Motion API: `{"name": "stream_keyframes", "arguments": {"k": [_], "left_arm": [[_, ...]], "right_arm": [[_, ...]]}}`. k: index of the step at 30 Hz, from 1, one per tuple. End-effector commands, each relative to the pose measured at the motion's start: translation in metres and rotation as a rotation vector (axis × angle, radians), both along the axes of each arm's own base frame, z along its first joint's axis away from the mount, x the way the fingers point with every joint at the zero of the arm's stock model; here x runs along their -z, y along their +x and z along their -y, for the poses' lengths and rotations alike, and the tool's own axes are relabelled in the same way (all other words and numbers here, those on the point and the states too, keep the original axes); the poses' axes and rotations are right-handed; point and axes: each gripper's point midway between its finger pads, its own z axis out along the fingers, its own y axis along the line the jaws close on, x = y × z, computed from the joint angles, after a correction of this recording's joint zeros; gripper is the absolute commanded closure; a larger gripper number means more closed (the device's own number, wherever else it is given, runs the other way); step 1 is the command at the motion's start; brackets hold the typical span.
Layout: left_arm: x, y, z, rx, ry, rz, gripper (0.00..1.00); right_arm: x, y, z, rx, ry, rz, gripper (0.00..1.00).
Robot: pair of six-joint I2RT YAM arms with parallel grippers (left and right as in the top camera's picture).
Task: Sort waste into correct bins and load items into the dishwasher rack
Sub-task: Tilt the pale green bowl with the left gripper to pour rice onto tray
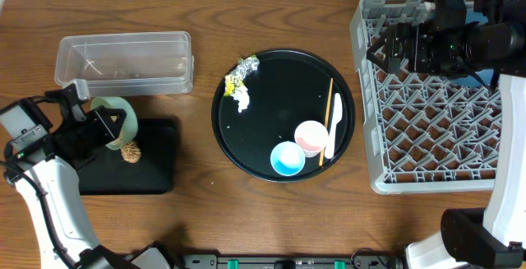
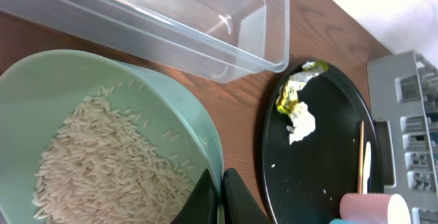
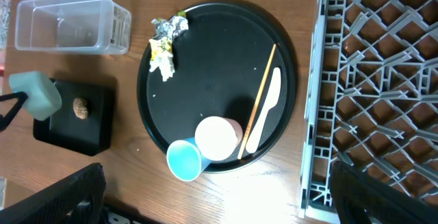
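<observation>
My left gripper (image 2: pixel 220 200) is shut on the rim of the pale green bowl (image 2: pixel 102 114), one finger inside and one outside. The bowl (image 1: pixel 115 119) hangs tilted over the shallow black tray (image 1: pixel 156 166) and holds white rice grains (image 2: pixel 109 162). A brown food lump (image 1: pixel 130 151) lies on that tray. Foil, a yellow wrapper and white paper (image 1: pixel 240 80) sit on the round black tray (image 1: pixel 283 71), along with a pink cup (image 1: pixel 311 136), a blue cup (image 1: pixel 288 158), a white knife (image 1: pixel 334 125) and chopsticks (image 1: pixel 326 119). My right gripper (image 1: pixel 390 45) stands open and empty above the grey rack (image 1: pixel 427 129).
The clear tub (image 1: pixel 123 62) stands behind the black rectangular tray, and only a scratch-like mark shows inside it. The rack fills the right side of the table. A bit of blue (image 1: pixel 483 78) shows under my right arm; I cannot tell what it is.
</observation>
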Motion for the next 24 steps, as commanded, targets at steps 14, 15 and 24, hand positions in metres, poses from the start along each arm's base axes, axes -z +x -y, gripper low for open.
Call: {"name": "stream_keyframes", "arguments": {"k": [14,15,24], "left_arm": [[-0.014,0.006,0.022,0.108,-0.12,0.146,0.94],[-0.012,0.005,0.024,0.111,-0.13,0.144,0.94],[-0.02,-0.006,0.014,0.1,-0.241,0.254,0.94]], "right_arm": [[-0.001,-0.002,-0.003,-0.017,-0.003,0.007,0.01],[-0.001,-0.002,-0.003,-0.017,-0.003,0.007,0.01],[-0.001,-0.002,-0.003,-0.017,-0.003,0.007,0.01]]}}
